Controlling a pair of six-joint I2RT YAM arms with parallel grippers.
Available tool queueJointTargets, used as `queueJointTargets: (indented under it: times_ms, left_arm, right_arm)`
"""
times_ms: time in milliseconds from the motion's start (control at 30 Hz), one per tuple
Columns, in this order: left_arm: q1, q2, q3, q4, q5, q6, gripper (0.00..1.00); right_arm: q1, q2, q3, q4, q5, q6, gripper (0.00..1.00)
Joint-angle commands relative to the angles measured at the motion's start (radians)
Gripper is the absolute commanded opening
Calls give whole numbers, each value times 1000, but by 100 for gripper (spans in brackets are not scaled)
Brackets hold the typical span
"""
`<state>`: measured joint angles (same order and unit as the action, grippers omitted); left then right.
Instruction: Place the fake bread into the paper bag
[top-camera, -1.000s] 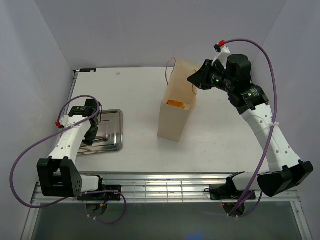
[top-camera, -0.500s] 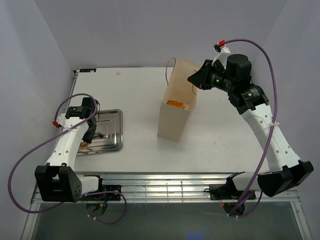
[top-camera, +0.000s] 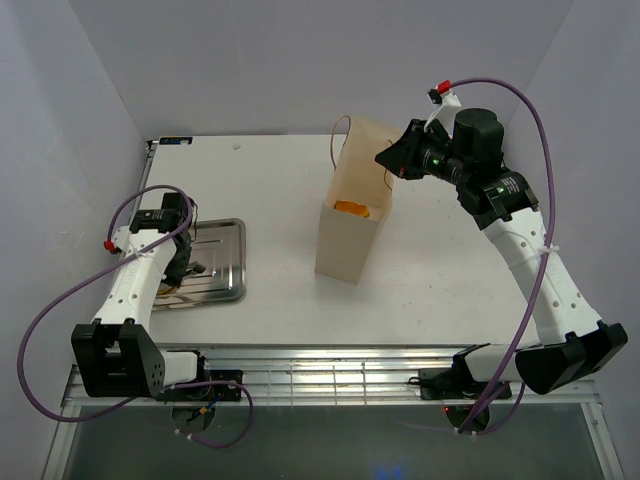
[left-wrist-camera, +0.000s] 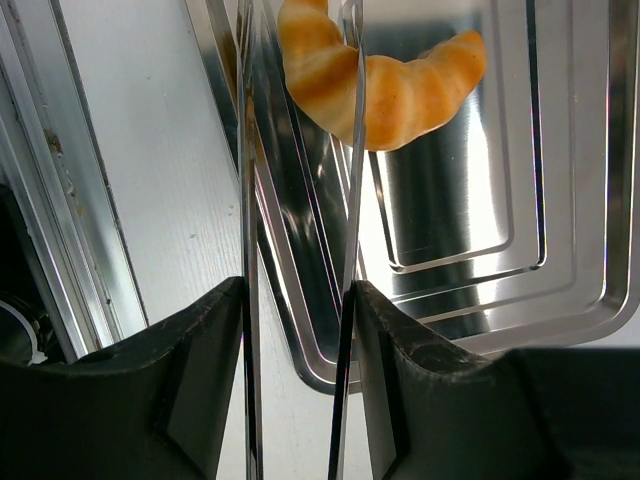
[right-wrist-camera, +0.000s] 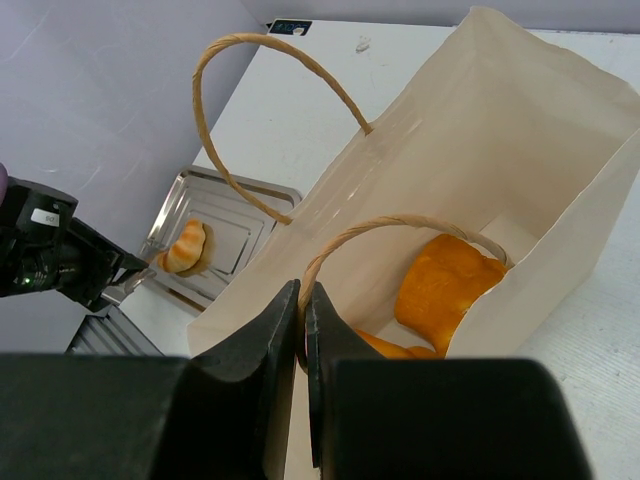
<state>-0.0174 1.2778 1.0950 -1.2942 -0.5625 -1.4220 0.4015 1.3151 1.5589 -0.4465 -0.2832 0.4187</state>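
Note:
One fake bread, a golden croissant (left-wrist-camera: 380, 85), lies in the silver tray (left-wrist-camera: 560, 200). My left gripper (left-wrist-camera: 298, 290) holds long metal tweezers (left-wrist-camera: 247, 200), whose two blades reach the croissant's left half and straddle it. In the top view this gripper (top-camera: 185, 265) hovers over the tray's near left part. The paper bag (top-camera: 350, 235) stands upright mid-table with orange bread (right-wrist-camera: 445, 290) inside. My right gripper (right-wrist-camera: 303, 320) is shut on the bag's near string handle (right-wrist-camera: 400, 225), at the bag's far right rim (top-camera: 385, 160).
The tray (top-camera: 225, 262) sits at the table's left, close to the near edge. The bag's second handle (right-wrist-camera: 260, 60) arches up on its far side. Purple cables loop from both arms. White walls enclose the table on three sides.
The left arm has barely moved over the tray. The right arm and the bag have not moved.

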Motion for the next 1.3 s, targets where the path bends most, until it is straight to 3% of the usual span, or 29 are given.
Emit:
queueJointTargets:
  times_ms: [0,1267]
  left_arm:
    - [11,-3,31,1,-5,5,57]
    - [122,26,-64,159,119,109,54]
  right_arm:
    - [5,-25,10,17,3,-4,12]
    - [5,-28,6,14,7,-9,12]
